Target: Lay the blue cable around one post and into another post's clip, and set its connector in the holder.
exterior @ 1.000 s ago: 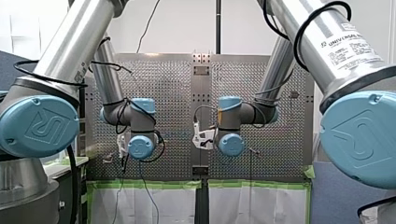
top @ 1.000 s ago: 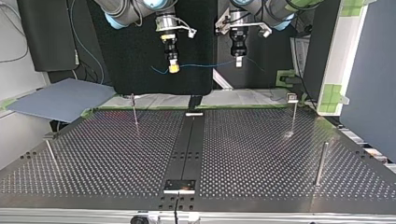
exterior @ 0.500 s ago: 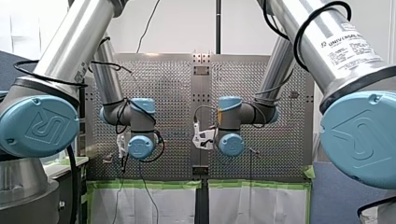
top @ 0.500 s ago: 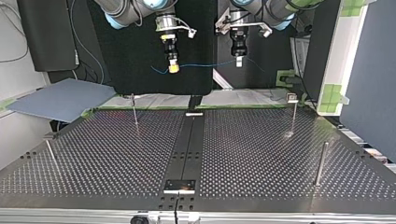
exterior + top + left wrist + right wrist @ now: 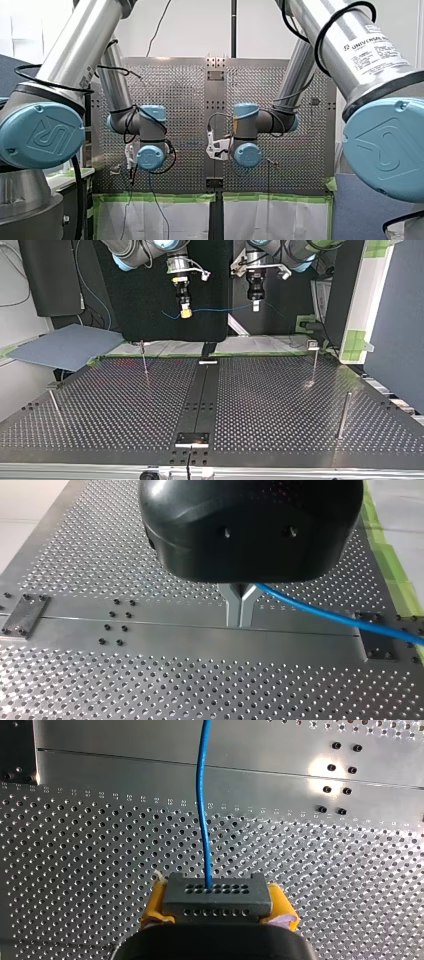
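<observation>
Right gripper (image 5: 217, 916): clamping its yellow pads (image 5: 154, 906) on the connector (image 5: 217, 896).
Left gripper (image 5: 241, 611): pinching the blue cable (image 5: 320, 613), fingers together.
Cable: stretching between both grippers, well above the table (image 5: 280, 405).
Progress: barely beginning, I'd say; the posts (image 5: 344, 415) are standing bare, so routing, clipping and seating are all waiting.

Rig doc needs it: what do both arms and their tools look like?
My left arm and right arm: silver tubes, light-blue joint caps, black cables looped around. Right arm carries UNIVERSAL ROBOTS lettering. Left tool: black rounded housing, metal fingers. Right tool: black body, yellow pads.
</observation>
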You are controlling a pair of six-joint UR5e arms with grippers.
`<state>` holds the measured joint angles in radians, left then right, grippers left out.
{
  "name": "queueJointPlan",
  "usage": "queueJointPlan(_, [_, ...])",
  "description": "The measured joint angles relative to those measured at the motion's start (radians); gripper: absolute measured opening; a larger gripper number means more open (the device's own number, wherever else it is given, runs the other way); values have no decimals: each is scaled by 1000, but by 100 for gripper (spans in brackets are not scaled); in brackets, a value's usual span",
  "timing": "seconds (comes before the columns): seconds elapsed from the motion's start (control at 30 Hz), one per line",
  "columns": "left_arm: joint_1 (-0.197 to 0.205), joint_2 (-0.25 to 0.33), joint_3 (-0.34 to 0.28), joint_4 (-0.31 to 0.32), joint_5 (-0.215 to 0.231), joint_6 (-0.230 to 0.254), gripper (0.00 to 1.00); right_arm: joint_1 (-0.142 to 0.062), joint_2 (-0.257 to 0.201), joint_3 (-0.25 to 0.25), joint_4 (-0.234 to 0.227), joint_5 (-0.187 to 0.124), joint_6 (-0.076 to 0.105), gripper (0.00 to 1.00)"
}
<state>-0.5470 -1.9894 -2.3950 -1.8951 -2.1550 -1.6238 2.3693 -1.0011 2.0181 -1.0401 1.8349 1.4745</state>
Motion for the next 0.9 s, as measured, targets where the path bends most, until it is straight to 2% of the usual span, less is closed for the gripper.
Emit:
queueJointPlan(0.13, [-10,1,-16,-7,-22,20,1,12,12,-13,13,13,12,1])
queueJointPlan(0.27, [-13,1,-23,-8,-41,32,1,47,47,-47,47,47,46,1])
queueJointPlan(0.37, [-13,1,-23,-9,-44,34,1,74,74,-74,74,74,61,1])
queueJointPlan(0.6, [-13,1,-24,-9,-45,35,1,130,137,-135,137,137,67,1])
queueJointPlan(0.77, [-13,1,-24,-9,-45,35,1,140,189,-153,189,189,67,1])
queueJointPlan(0.9, [-11,1,-21,-8,-43,34,1,140,222,-154,228,214,69,1])
